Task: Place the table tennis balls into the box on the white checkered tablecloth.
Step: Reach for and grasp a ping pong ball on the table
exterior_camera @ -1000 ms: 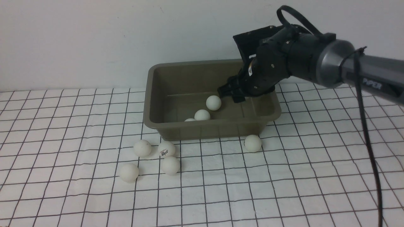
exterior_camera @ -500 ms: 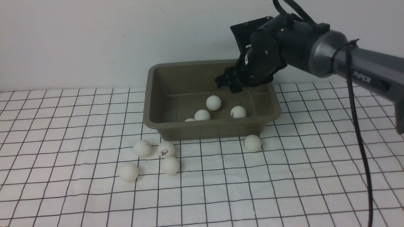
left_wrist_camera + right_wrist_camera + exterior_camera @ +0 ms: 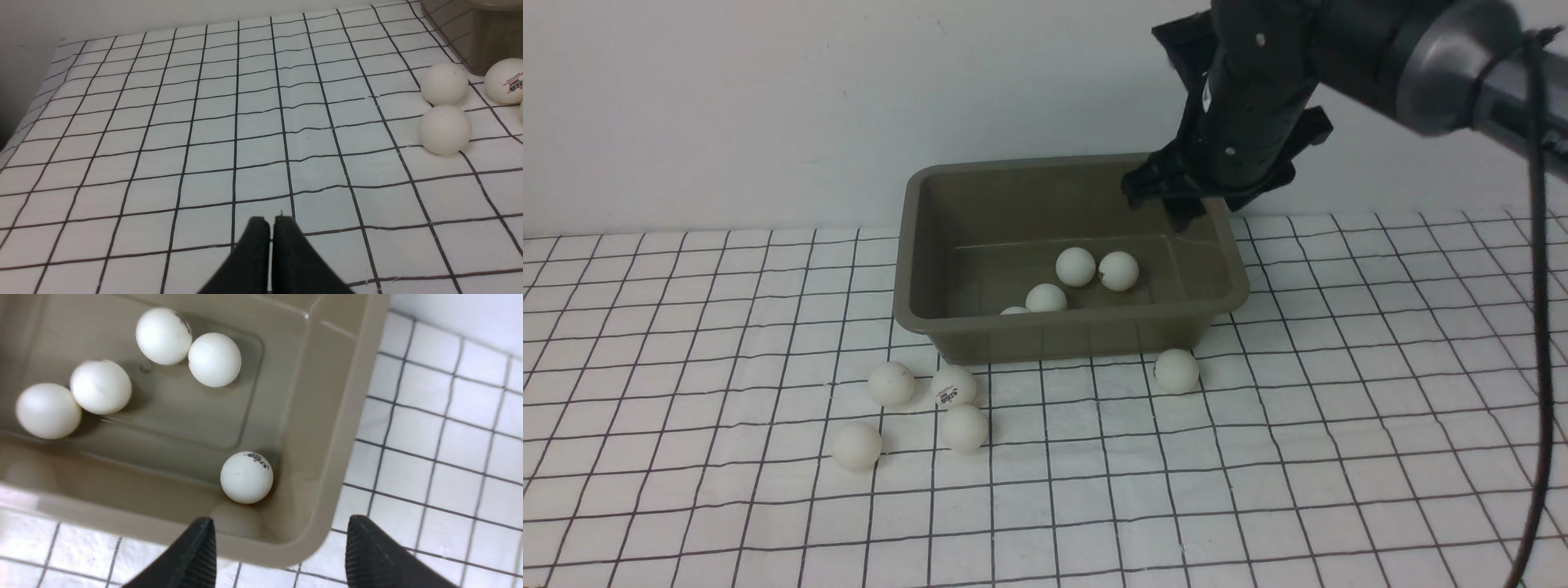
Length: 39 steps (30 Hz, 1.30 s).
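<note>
Rising out of the box [image 3: 915,245], the right fingers [image 3: 188,559] now hang spread and empty above its far right corner, and one of the table tennis balls [image 3: 1118,271] has rolled against another [image 3: 1076,266]. Five lie in the box, five on the white checkered tablecloth [image 3: 1339,457] just in front of it. Low over the cloth, the left fingers [image 3: 261,249] are pressed together.

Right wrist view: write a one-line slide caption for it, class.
Right gripper, jaws open, hangs over a corner of the box; five table tennis balls lie inside.
</note>
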{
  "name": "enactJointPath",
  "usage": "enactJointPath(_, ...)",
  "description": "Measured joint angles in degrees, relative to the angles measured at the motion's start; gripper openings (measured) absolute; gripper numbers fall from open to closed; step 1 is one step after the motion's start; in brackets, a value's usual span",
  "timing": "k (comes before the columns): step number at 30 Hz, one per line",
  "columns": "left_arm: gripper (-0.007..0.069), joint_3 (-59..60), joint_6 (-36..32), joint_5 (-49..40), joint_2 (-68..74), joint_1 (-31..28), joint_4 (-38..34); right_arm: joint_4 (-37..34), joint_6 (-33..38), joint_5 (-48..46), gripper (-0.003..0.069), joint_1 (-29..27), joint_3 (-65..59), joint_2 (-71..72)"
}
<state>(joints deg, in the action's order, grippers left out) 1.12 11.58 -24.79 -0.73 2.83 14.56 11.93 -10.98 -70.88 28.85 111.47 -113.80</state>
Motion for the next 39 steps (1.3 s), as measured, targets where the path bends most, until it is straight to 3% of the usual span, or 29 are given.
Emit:
enactJointPath(14,-0.0004,0.00,0.00,0.00,0.00,0.00,0.00,0.82,1.12,-0.89,0.0387,0.00,0.00,5.62)
enactJointPath(23,-0.0004,0.00,0.00,0.00,0.00,0.00,0.00,2.78,-9.23,-0.90,0.0338,0.00,0.00,5.74)
enactJointPath(39,-0.0004,0.00,0.00,0.00,0.00,0.00,0.00,5.84,-9.76,-0.90,0.0335,0.00,0.00,5.56)
